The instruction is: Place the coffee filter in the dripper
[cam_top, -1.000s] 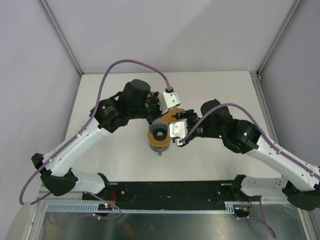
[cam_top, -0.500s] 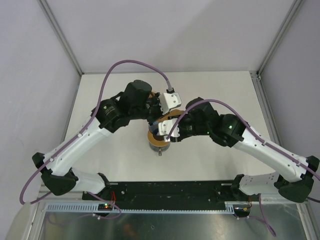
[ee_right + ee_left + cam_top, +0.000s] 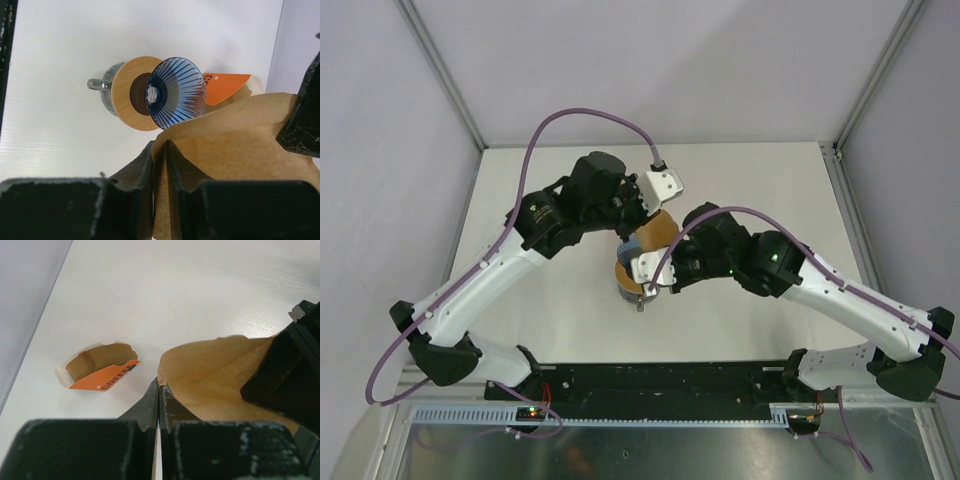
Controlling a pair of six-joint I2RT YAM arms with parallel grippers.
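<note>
The coffee filter [image 3: 658,230] is a pale tan paper cone held in the air between both grippers, just beside and above the dripper [image 3: 624,274]. My left gripper [image 3: 160,389] is shut on one edge of the filter [image 3: 215,375]. My right gripper [image 3: 160,150] is slightly open around another edge of the filter [image 3: 235,165]. In the right wrist view the dripper's blue ribbed cone [image 3: 177,92] with its orange-brown collar [image 3: 125,97] stands on a greyish clear base, just past the filter's edge. In the top view the right arm hides most of the dripper.
The glossy orange packet [image 3: 102,375] with dark lettering lies open on the white table [image 3: 200,285] behind the dripper; it also shows in the right wrist view [image 3: 225,82]. The base has a small handle [image 3: 94,84]. The two grippers sit close together over the table's middle.
My right arm has swung left over the dripper and nearly closed around the filter that the left gripper holds. The left gripper has shifted slightly.
</note>
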